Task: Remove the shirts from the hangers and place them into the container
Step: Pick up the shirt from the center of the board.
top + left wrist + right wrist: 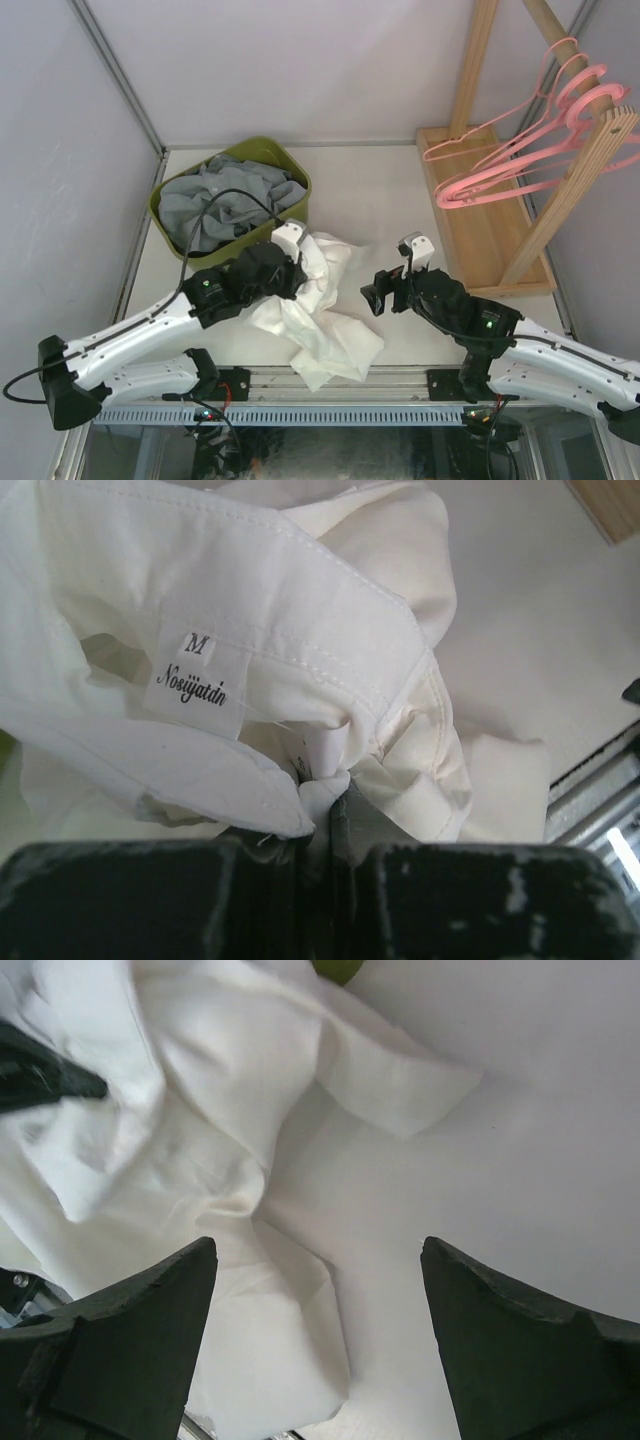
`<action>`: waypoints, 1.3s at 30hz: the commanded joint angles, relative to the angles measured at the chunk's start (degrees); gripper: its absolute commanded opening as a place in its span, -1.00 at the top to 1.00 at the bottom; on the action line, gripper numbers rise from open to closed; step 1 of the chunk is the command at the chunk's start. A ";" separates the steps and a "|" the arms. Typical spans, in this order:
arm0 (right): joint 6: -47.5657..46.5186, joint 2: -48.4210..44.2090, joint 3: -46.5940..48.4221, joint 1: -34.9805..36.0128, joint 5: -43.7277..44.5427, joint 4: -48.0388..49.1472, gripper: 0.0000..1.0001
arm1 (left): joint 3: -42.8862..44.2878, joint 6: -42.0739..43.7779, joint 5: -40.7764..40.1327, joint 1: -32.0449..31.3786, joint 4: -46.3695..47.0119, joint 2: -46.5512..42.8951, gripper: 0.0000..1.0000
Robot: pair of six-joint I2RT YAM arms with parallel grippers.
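A white shirt [325, 310] lies crumpled on the table near the front edge, between the two arms. My left gripper [295, 275] is shut on a fold of it near the collar; the left wrist view shows the fabric [300, 630] pinched between the jaws [335, 800], with a size label beside it. My right gripper [375, 295] hovers open just right of the shirt, with nothing between its fingers [318, 1260]. The white shirt [200, 1110] spreads out ahead of it and to its left. The olive-green container [165, 205] stands at the back left with a grey shirt [225, 200] in it. Several pink hangers [520, 150] hang bare on the rack pole.
The wooden rack [480, 230] with its flat base and slanted posts stands at the back right. A black cable [215, 215] loops over the container from the left arm. The table's front metal rail [300, 412] runs just beyond the shirt's lower edge.
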 commanded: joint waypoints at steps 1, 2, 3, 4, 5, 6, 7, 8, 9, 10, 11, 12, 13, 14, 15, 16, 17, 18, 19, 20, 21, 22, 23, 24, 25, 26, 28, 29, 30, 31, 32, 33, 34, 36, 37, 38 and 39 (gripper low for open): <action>1.78 -2.93 0.59 -0.27 4.36 1.22 -0.65 | -3.69 1.04 12.54 0.40 3.52 4.18 0.75; 1.67 -3.63 0.62 -0.34 5.20 0.92 -0.65 | -5.25 0.16 14.11 0.32 5.17 5.19 0.73; 1.31 -4.16 0.58 -0.49 5.73 0.72 -0.65 | -6.73 -0.94 15.22 0.09 8.16 6.15 0.69; 1.02 -4.59 0.55 -0.73 6.02 0.59 -0.65 | -7.83 -1.99 16.17 -0.37 9.50 7.26 0.63; 0.67 -4.95 0.58 -0.95 6.07 0.49 -0.65 | -8.62 -2.35 16.98 -1.11 12.03 8.36 0.55; 0.58 -5.18 0.58 -1.16 5.95 0.40 -0.65 | -9.16 -2.44 17.25 -2.17 13.52 9.64 0.44; 0.63 -5.37 0.55 -1.37 5.84 0.24 -0.65 | -9.29 -2.41 17.56 -3.04 14.56 10.98 0.34; 0.99 -5.44 0.56 -1.59 5.74 0.12 -0.65 | -9.23 -2.16 18.37 -3.93 15.43 12.58 0.26; 1.34 -5.43 0.56 -1.75 5.60 -0.08 -0.65 | -9.14 -2.03 18.94 -4.66 16.21 14.27 0.17; 1.79 -5.23 0.59 -1.90 5.48 -0.29 -0.65 | -9.06 -2.08 19.93 -5.22 17.10 15.76 0.09; 2.20 -5.18 0.61 -1.94 5.37 -0.43 -0.65 | -8.98 -2.14 21.32 -5.59 18.02 17.28 0.03; 2.60 -4.91 0.63 -2.03 5.28 -0.55 -0.65 | -8.83 -2.39 22.31 -6.06 18.50 18.46 -0.04; 3.03 -4.75 0.59 -2.03 5.19 -0.70 -0.65 | -8.60 -2.67 22.53 -6.72 18.60 19.53 -0.11; 3.51 -4.63 0.60 -2.12 5.13 -0.86 -0.65 | -8.42 -2.67 22.43 -7.35 18.62 20.38 -0.16; 4.01 -4.52 0.59 -2.12 5.18 -1.04 -0.65 | -8.35 -2.40 22.09 -7.90 18.39 20.80 -0.22; 4.45 -4.51 0.55 -2.12 5.26 -1.27 -0.65 | -8.30 -1.83 21.50 -8.37 17.63 21.16 -0.38; 4.80 -4.50 0.55 -2.17 5.39 -1.42 -0.65 | -8.30 -0.69 20.30 -8.60 16.36 21.69 -0.42; 5.13 -4.51 0.55 -2.23 5.56 -1.70 -0.65 | -8.21 0.41 18.73 -8.69 14.45 22.42 -0.63; 5.37 -4.46 0.63 -2.30 5.75 -1.90 -0.65 | -8.03 1.50 17.52 -8.65 12.68 23.46 -0.67; 5.43 -4.39 0.56 -2.37 6.01 -2.04 -0.65 | -7.83 2.51 16.82 -8.69 11.26 24.45 -0.69; 5.51 -4.32 0.56 -2.46 6.21 -2.11 -0.65 | -7.80 2.69 16.95 -8.65 10.68 25.52 -0.69; 5.41 -4.28 0.59 -2.67 6.37 -2.20 -0.65 | -7.95 2.65 17.41 -8.81 10.92 26.57 -0.69; 5.22 -4.21 0.62 -2.70 6.68 -2.20 -0.65 | -8.17 2.63 17.38 -9.56 11.31 27.65 -0.69; 4.94 -4.17 0.56 -2.93 6.77 -2.17 -0.65 | -8.16 3.01 16.88 -10.70 11.24 29.01 -0.69; 4.70 -4.15 0.58 -3.06 6.91 -2.22 -0.65 | -7.70 3.48 15.46 -11.96 10.60 30.59 -0.69; 4.74 -4.30 0.55 -3.20 7.07 -2.36 -0.65 | -7.17 3.74 13.50 -13.36 9.14 32.43 -0.69; 5.38 -4.73 0.60 -3.38 7.70 -2.94 -0.65 | -5.75 3.19 9.70 -15.63 6.15 36.65 -0.66; 5.87 -5.01 0.62 -3.38 8.09 -3.33 -0.65 | -4.82 2.56 8.92 -16.26 5.36 38.98 -0.62; 6.27 -5.13 0.56 -3.47 8.47 -3.80 -0.65 | -4.19 2.29 8.92 -17.01 5.15 40.65 -0.57; 6.71 -5.23 0.55 -3.52 8.99 -4.26 -0.65 | -3.54 1.69 7.57 -18.15 4.63 41.98 -0.53; 7.08 -5.36 0.55 -3.54 9.38 -4.84 -0.65 | -2.93 0.93 6.17 -18.94 3.76 43.43 -0.50; 7.40 -5.63 0.63 -3.58 9.85 -5.29 -0.65 | -2.34 0.37 5.53 -19.39 3.16 44.28 -0.32; 7.69 -5.79 0.56 -3.62 10.39 -5.68 -0.65 | -2.05 -0.20 4.56 -19.44 2.69 44.71 -0.16; 8.26 -6.14 0.53 -3.56 11.51 -6.37 -0.65 | -2.18 -1.81 2.35 -19.43 2.34 44.23 0.27; 8.39 -6.27 0.59 -3.57 12.06 -6.53 -0.65 | -2.41 -2.32 0.95 -19.44 2.52 43.30 0.49; 8.38 -6.38 0.60 -3.60 12.58 -6.55 -0.65 | -2.66 -2.79 -0.68 -19.39 2.55 42.25 0.66; 8.41 -6.53 0.56 -3.61 13.03 -6.63 -0.65 | -2.73 -3.13 -2.48 -19.36 2.51 41.16 0.81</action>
